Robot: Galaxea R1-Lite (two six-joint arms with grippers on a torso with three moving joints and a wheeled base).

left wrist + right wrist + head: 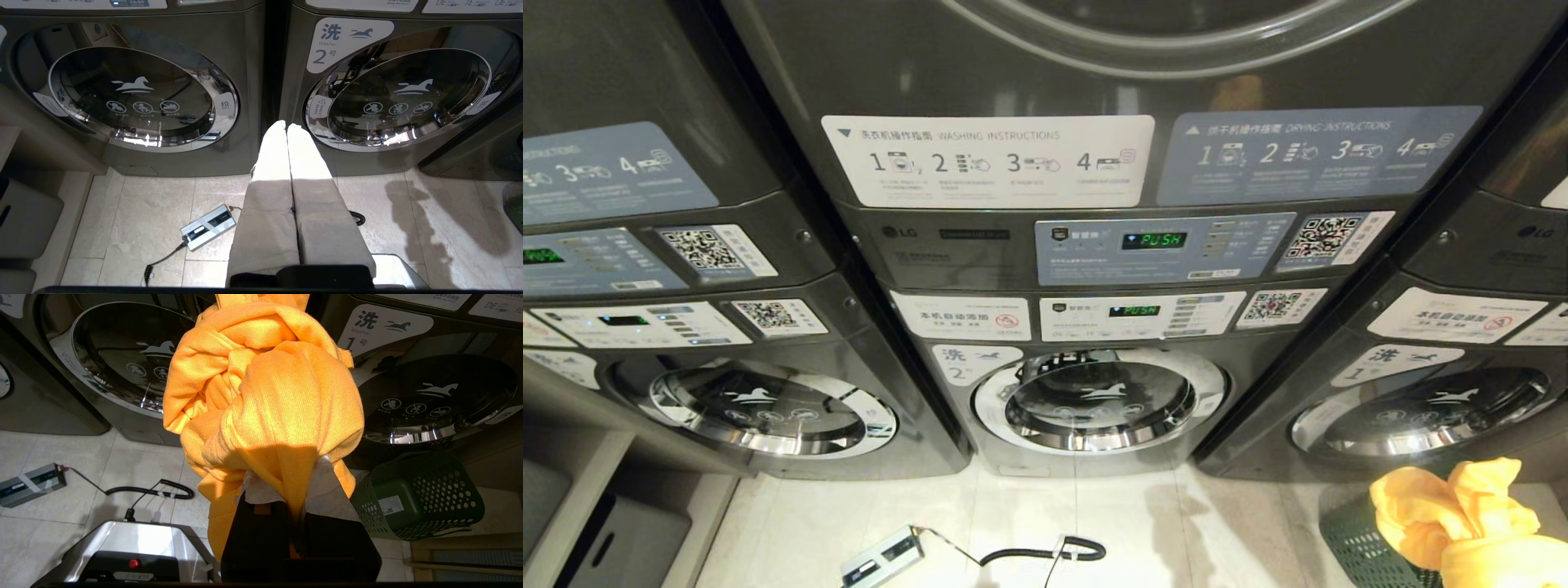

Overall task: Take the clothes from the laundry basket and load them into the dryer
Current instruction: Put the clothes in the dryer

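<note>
up front, one yellow-orange clothes (pixel 269 396) bundle, one laundry basket (pixel 421 498).

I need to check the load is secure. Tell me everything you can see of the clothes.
The clothes are one soft bundle of bright yellow-orange knit fabric, twisted and bunched into folds. The right gripper is shut on the bundle, whose folds drape over the fingers. It hangs clear of the laundry basket, which stands on the floor, in front of the washers. Nothing else touches it.

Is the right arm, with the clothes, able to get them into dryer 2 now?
Probably not yet: the dryer door looks closed, and the right gripper, shut on the clothes, is below it.
</note>
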